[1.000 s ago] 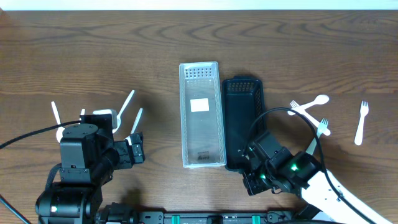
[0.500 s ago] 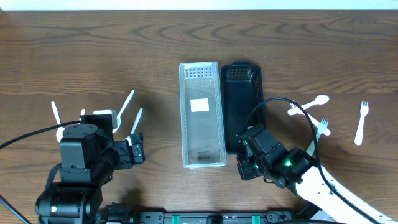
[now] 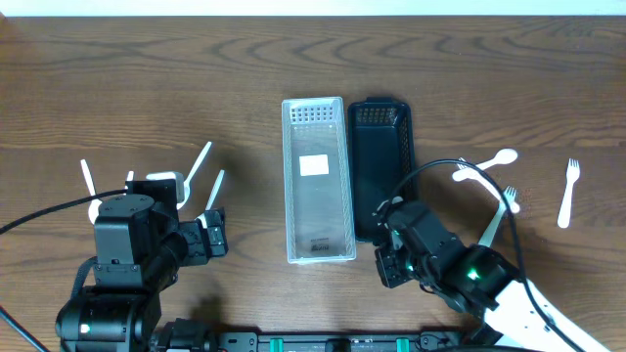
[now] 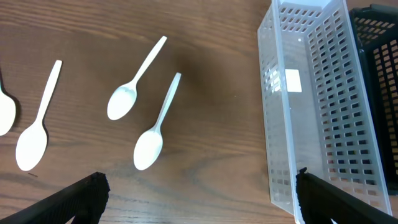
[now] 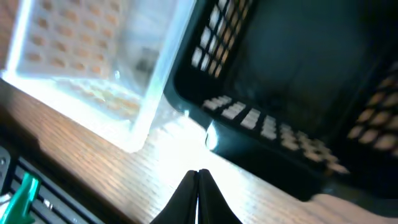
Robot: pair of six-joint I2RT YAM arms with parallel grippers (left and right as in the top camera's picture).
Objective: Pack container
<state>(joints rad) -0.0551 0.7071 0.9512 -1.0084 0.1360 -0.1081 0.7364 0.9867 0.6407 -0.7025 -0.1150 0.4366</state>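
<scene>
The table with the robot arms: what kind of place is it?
Probably a robot test lab: two robot arms at a wooden table, plastic spoons and forks laid near a clear basket and a black basket.

In the right wrist view the black basket [image 5: 292,93] and the clear basket [image 5: 93,68] are blurred and cut off by the edges. In the left wrist view one spoon [image 4: 5,115] is cropped at the left edge.
</scene>
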